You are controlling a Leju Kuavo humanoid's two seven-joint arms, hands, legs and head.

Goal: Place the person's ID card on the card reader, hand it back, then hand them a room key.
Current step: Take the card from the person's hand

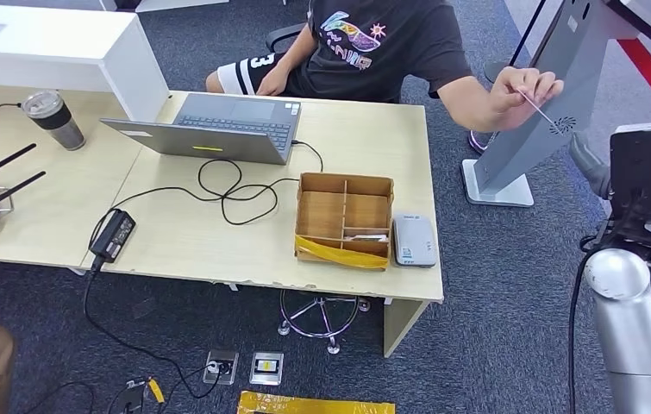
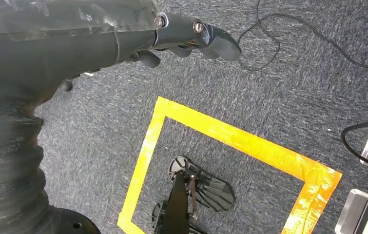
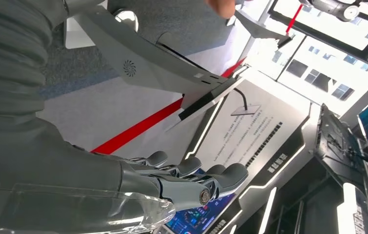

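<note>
The robot's left hand (image 2: pixel 191 41) hangs over taped floor, fingers (image 2: pixel 221 44) loosely curled, holding nothing. Its right hand (image 3: pixel 191 183), empty with fingers extended together, is raised beside the grey kiosk (image 1: pixel 554 103). The card reader (image 1: pixel 414 240) lies at the surface's near right corner; beyond, a seated person's hand (image 1: pixel 520 90) pinches a thin card (image 1: pixel 535 107), edge-on and hard to read.

The head view was evenly and brightly lit, with only soft shadows under the surface (image 1: pixel 244 233) and crisp focus throughout. In the left wrist view the carpet (image 2: pixel 279 87) was sharp, while the near grey cover (image 2: pixel 11 146) lay dark and blurred. In the right wrist view strong daylight from the windows (image 3: pixel 338 63) blew out to white glare, and the clear guard (image 3: pixel 65 209) caught reflections.
</note>
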